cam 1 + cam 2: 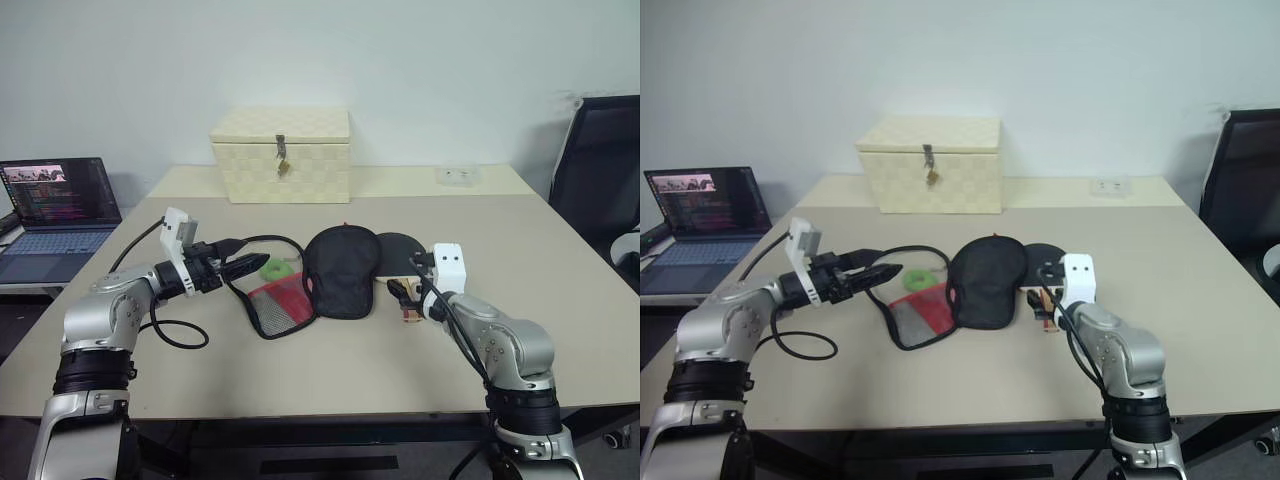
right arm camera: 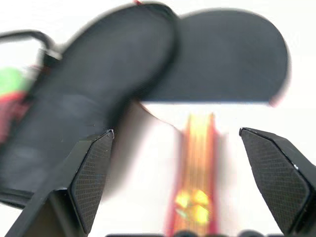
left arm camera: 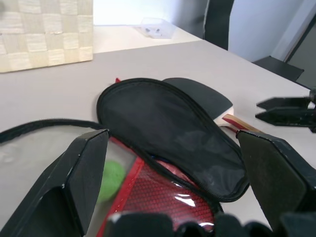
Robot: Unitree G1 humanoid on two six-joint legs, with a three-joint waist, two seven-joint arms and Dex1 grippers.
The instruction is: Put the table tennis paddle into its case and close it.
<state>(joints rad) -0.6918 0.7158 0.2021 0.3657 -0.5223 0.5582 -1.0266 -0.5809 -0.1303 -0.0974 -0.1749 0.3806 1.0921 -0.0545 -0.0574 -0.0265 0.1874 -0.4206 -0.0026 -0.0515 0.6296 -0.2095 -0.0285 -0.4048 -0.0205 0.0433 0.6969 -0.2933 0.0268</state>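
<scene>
The table tennis paddle (image 2: pixel 232 54), black-faced with a red-striped wooden handle, lies free between the right fingers (image 2: pixel 276 177), spread wide.

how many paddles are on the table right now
1. The table tennis paddle lies right of the case, its black face partly tucked under the case's edge and its striped handle pointing toward the right gripper. Another could be hidden beneath the case.
</scene>
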